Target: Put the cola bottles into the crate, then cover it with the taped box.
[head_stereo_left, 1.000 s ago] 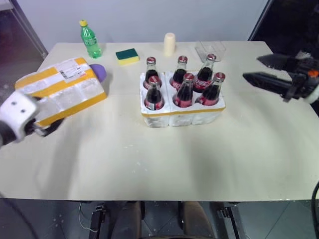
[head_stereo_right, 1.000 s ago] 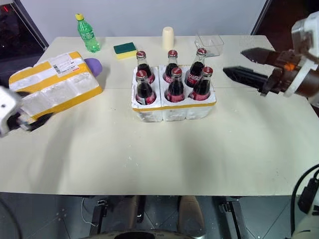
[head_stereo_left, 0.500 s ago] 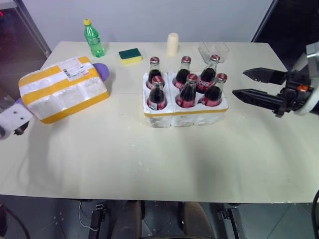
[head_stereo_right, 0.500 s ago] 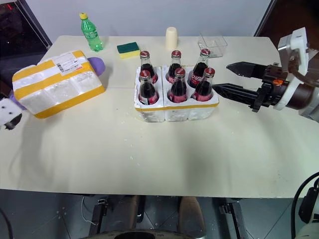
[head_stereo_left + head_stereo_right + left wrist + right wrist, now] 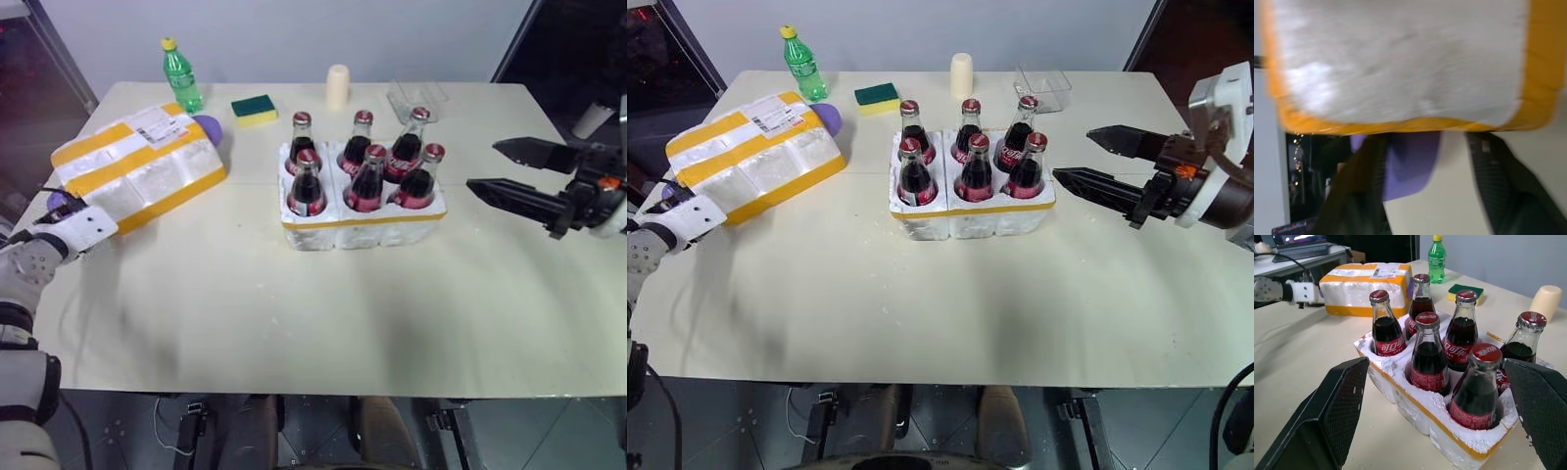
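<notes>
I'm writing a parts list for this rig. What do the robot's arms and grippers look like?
The right gripper has two long, tapered black fingers with a fine grid texture on the inner pads, mounted on a black wrist block with an orange mark, behind a white casing. The left arm ends in a white, boxy housing dotted with small dark screws; the left gripper has dark fingers too.

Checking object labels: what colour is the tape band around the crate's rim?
Yellow, on the white foam crate; it shows best in the right wrist view.

taped box (image 5: 1400,63) | blurred, cut off | purple thing (image 5: 1410,161) underneath, unidentifiable
</notes>
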{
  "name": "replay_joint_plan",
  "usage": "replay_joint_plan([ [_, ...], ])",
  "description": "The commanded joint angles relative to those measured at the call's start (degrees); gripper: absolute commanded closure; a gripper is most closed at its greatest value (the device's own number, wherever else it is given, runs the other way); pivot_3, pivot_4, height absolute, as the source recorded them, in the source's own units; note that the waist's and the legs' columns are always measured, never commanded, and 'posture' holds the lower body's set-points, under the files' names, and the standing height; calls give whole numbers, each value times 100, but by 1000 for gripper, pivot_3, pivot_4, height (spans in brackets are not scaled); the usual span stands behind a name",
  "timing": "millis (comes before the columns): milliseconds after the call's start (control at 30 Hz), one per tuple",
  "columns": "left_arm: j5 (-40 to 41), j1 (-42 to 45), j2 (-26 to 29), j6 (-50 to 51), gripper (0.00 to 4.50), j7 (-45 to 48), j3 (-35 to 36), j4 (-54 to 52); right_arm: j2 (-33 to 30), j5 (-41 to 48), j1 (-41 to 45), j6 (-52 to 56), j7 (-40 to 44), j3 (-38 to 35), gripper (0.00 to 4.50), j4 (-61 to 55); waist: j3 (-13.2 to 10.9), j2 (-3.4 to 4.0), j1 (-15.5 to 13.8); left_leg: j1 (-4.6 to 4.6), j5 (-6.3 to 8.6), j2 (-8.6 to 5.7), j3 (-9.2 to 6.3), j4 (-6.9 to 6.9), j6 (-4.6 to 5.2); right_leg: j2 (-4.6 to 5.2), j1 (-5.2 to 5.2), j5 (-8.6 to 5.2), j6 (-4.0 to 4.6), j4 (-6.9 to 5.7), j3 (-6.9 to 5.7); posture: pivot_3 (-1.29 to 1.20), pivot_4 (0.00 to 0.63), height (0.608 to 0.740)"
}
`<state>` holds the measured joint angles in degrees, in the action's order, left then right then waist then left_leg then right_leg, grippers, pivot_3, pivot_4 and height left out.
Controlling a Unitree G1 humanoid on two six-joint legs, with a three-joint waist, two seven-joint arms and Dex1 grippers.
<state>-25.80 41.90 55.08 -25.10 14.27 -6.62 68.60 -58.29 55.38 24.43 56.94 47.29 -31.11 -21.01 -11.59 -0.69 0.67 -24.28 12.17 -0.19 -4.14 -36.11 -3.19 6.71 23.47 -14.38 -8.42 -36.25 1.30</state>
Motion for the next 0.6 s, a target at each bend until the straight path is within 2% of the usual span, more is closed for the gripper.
replay_joint_plan([
  [33,-63,156,76,152,1865,-236,-89,33,-152,41,47,-144,19,-173,0,34,0,0,1,-1,0,0,0,0,0,0,0,0,0,0,0,0,150,739],
  [267,-106,388,-10,223,1865,-386,-259,143,-110,-12,189,-249,-62,5,0,113,0,-1,5,-1,0,0,0,0,0,0,0,0,0,0,0,0,150,739],
  [367,-91,394,-37,261,2765,-436,-296,147,-73,-45,125,-302,-107,14,0,100,0,-1,5,-1,0,0,0,0,0,0,0,0,0,0,0,0,150,739],
  [467,-78,384,-36,318,4195,-471,-310,144,-63,-26,18,-330,-101,-41,0,39,0,-1,4,-1,0,0,-1,0,0,0,0,0,0,0,0,0,150,739],
  [500,-95,371,-10,323,4488,-500,-324,124,-76,-10,-43,-334,-78,-70,0,1,0,-1,4,0,0,0,-1,0,0,0,0,0,0,0,0,0,150,739],
  [600,-55,257,101,242,4488,-464,-298,-19,-188,-13,-278,-375,106,-179,0,-103,2,-3,4,-1,0,0,0,-1,0,0,-1,0,0,0,0,0,150,739],
])
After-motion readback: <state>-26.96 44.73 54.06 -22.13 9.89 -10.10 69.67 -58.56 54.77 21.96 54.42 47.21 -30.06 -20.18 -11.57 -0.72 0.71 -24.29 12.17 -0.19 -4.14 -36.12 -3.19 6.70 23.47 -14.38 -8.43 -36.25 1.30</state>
